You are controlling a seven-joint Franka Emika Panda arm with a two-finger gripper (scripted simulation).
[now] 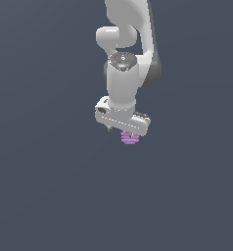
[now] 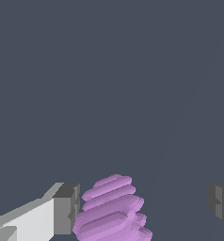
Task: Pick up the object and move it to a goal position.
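Observation:
The object (image 1: pixel 129 138) is a small light-purple rounded item with stacked horizontal ridges. In the exterior view it shows just under the white hand of my gripper (image 1: pixel 124 132). The wrist view has the object (image 2: pixel 111 209) between the two fingers of the gripper (image 2: pixel 144 204). It sits close against one grey fingertip (image 2: pixel 67 207), while the other fingertip (image 2: pixel 221 202) stands well apart from it. The gripper is open. Whether the near finger touches the object is unclear. No goal marker shows in either view.
A plain dark grey-blue surface (image 1: pixel 50 186) fills both views. The white arm (image 1: pixel 126 59) rises above the gripper toward the top of the exterior view.

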